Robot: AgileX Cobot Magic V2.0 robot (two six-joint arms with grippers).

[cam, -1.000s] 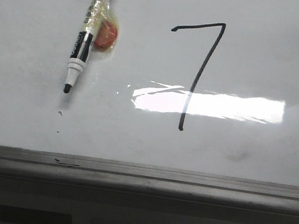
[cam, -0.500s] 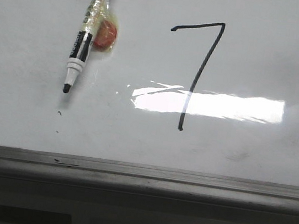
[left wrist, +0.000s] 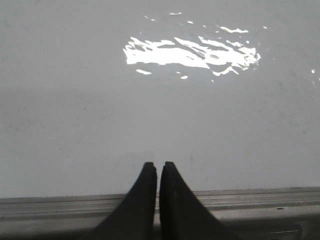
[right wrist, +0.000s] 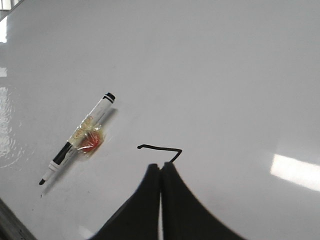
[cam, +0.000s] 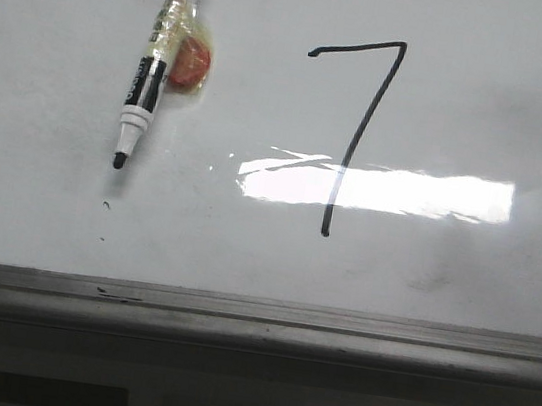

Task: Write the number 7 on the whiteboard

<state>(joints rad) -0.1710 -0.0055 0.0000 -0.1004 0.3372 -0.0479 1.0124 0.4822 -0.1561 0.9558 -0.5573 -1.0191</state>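
A black number 7 (cam: 358, 124) is drawn on the whiteboard (cam: 487, 102), short top bar and long slanted stem. In the right wrist view only its top bar (right wrist: 160, 148) shows; the stem is hidden behind my right gripper (right wrist: 160, 165), which is shut and empty above the board. An uncapped black-and-white marker (cam: 154, 71) with a taped orange lump lies on the board left of the 7, tip toward the front; it also shows in the right wrist view (right wrist: 77, 137). My left gripper (left wrist: 157, 164) is shut and empty over the board's front edge.
A grey metal rail (cam: 255, 317) runs along the whiteboard's front edge, also in the left wrist view (left wrist: 260, 197). A bright rectangular light reflection (cam: 384, 189) crosses the 7's stem. Tiny black specks (cam: 106, 205) lie below the marker tip.
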